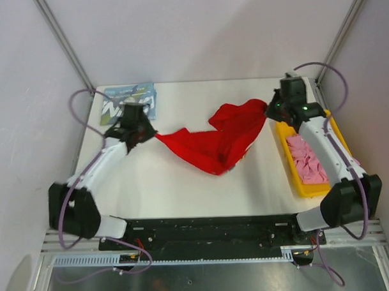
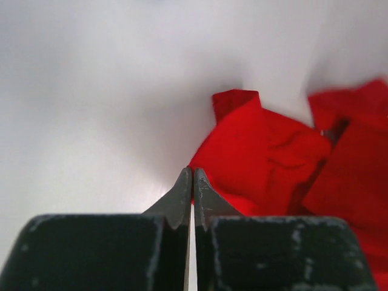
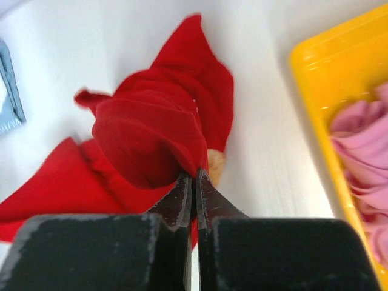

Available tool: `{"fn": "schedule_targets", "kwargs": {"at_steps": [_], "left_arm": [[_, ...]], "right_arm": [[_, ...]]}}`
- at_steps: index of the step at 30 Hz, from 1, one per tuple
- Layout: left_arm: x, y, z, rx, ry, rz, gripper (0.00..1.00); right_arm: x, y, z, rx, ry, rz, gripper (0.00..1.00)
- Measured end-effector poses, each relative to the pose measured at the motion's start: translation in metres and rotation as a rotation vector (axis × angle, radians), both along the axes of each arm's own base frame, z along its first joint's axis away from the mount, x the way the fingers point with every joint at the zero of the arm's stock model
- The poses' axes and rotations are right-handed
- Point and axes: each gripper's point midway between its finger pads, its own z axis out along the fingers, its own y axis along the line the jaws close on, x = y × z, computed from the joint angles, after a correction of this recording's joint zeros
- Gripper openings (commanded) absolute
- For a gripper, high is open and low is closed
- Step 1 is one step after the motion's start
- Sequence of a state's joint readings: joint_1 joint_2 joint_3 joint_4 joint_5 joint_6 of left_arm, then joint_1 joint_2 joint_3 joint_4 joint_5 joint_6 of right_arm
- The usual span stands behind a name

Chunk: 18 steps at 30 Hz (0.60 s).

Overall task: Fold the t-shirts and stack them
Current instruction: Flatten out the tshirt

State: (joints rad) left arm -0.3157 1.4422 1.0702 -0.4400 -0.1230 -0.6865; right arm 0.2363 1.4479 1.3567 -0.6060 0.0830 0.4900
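On the white table (image 1: 183,184), at the far left corner, a blue cloth t-shirt (image 1: 129,102) with large white letters lies flat as a neat rectangle. Just in front of it, the left gripper (image 2: 193,185) has its jaws pressed together. One corner of a red cloth t-shirt (image 1: 213,145) is drawn out to a point at its tips, so it appears to be pinching that corner. The red shirt spans the middle of the table between the two arms. It sags in a crumpled band, bunched and doubled over on itself, with a bit of print showing at its edge. At the right end, the right gripper (image 3: 194,182) is clamped on another part of the cloth, which drapes over its closed fingertips in a thick fold. Beyond it, along the right edge, a long yellow plastic tray (image 1: 311,191) holds a rumpled pink cloth t-shirt (image 1: 307,157). The step in hand looks like spreading the red shirt. To do it well, the arms would draw apart evenly until the cloth hangs smooth. They would then lower it flat onto the bare middle of the table, keeping both grips firm so neither corner slips and twists the fabric.
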Motion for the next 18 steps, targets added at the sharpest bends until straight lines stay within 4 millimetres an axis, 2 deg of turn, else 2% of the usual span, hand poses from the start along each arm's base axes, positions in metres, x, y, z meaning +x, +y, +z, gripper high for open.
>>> {"fn": "schedule_targets", "kwargs": {"at_steps": [2,5,9,12,15,18], "left_arm": [[0.005,0.029,0.041,-0.004,-0.106,0.065,0.00],[-0.001,0.063,0.094,0.002,-0.242,0.142,0.00],[-0.016,0.089,0.144,0.005,-0.367,0.205,0.00],[-0.019,0.104,0.178,0.001,-0.437,0.252,0.00],[-0.006,0.112,0.207,-0.006,-0.478,0.287,0.00],[0.029,0.115,0.237,-0.020,-0.507,0.304,0.00]], "right_arm": [[-0.005,-0.025,0.017,0.012,-0.033,-0.055,0.00],[-0.017,-0.048,0.043,0.035,-0.088,-0.109,0.00],[-0.034,-0.063,0.073,0.085,-0.159,-0.150,0.00],[-0.041,-0.068,0.095,0.148,-0.221,-0.174,0.00],[-0.032,-0.068,0.112,0.225,-0.281,-0.187,0.00],[-0.006,-0.066,0.122,0.301,-0.334,-0.194,0.00]]}}
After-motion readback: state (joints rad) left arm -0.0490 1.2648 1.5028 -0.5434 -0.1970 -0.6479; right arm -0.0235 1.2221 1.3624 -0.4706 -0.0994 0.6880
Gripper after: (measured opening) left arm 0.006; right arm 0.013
